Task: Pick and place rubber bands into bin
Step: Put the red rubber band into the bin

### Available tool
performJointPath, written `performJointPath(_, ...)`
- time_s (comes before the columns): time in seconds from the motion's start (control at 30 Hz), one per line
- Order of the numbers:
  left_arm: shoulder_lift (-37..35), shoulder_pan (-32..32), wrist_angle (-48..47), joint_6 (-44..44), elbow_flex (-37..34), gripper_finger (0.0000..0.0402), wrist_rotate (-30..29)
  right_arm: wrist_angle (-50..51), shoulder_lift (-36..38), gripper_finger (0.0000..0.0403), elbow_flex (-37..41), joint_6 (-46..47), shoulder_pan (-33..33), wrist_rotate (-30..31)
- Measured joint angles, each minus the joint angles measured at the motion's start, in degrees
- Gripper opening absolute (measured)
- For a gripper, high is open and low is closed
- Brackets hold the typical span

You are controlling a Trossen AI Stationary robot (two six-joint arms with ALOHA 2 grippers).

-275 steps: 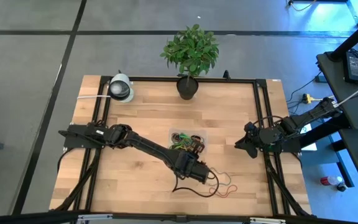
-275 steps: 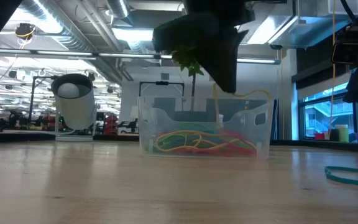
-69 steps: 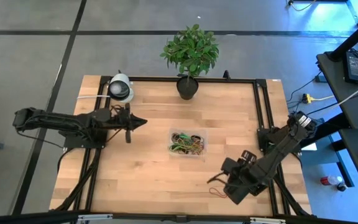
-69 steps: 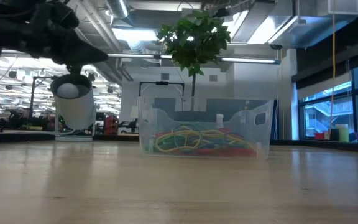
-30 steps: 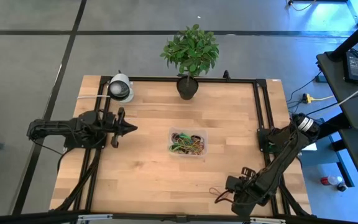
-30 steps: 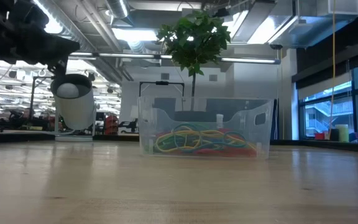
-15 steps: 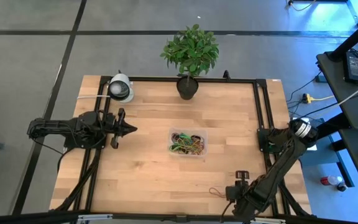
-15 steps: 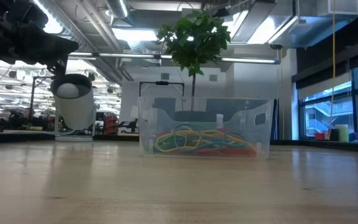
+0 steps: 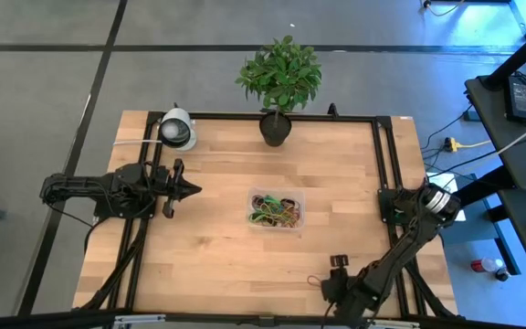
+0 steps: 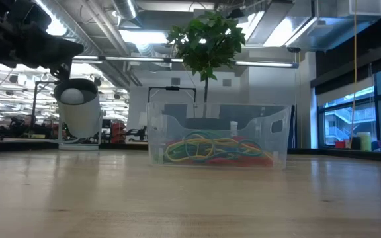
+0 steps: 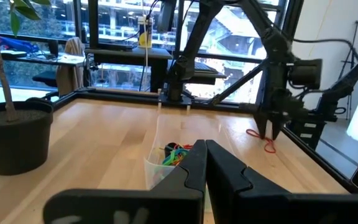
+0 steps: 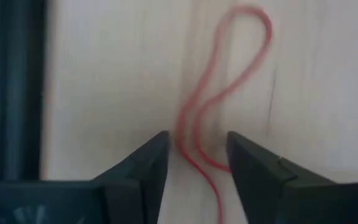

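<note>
Hovering low at the table's near edge with right gripper (image 12: pixel 196 158) spread around 1 red band (image 12: pixel 219 106) lying flat. Sitting mid-table: bin (image 9: pixel 277 209) full of bands (image 10: pixel 210 149). Left gripper (image 9: pixel 187 189) parked left, pressed together.

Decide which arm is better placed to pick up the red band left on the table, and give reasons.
The right. Its gripper is down over the red band near the table's front edge, jaws open either side of it. The left gripper waits far off, beyond the bin, jaws shut.
</note>
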State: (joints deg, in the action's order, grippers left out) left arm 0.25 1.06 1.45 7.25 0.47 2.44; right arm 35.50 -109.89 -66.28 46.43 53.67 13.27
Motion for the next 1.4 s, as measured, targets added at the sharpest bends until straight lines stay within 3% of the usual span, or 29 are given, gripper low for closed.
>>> performJointPath(0.23, 0.0, 0.0, 0.04, 0.01, 0.0, 0.0002, -0.11, -14.34, 1.21, 0.0146, 10.32, 3.43, 0.55, 6.28)
performJointPath(0.5, 0.0, 0.0, 0.04, 0.03, 0.0, 0.0002, -0.09, -26.09, 1.31, 0.0012, 15.97, -4.75, 0.46, 13.64)
performJointPath(0.67, 0.0, 0.0, 0.02, 0.02, 0.0, 0.0002, -0.09, -30.36, 2.48, 0.0005, 19.0, -4.91, -0.57, 20.18)
performJointPath(0.9, 0.0, 0.0, -0.03, 0.02, 0.0, 0.0002, -0.07, -37.35, 7.14, 0.0002, 28.39, -1.65, -3.39, 37.19)
performJointPath(1.17, -0.01, 0.01, -0.2, 0.01, 0.0, 0.0002, -0.07, -45.16, 21.21, 0.0001, 34.54, -13.27, -8.13, 38.9)
performJointPath(1.4, 0.0, 0.0, -0.11, 0.02, 0.0, 0.0002, -0.04, -50.26, 38.44, 0.0, 34.7, -35.21, -11.97, 34.21)
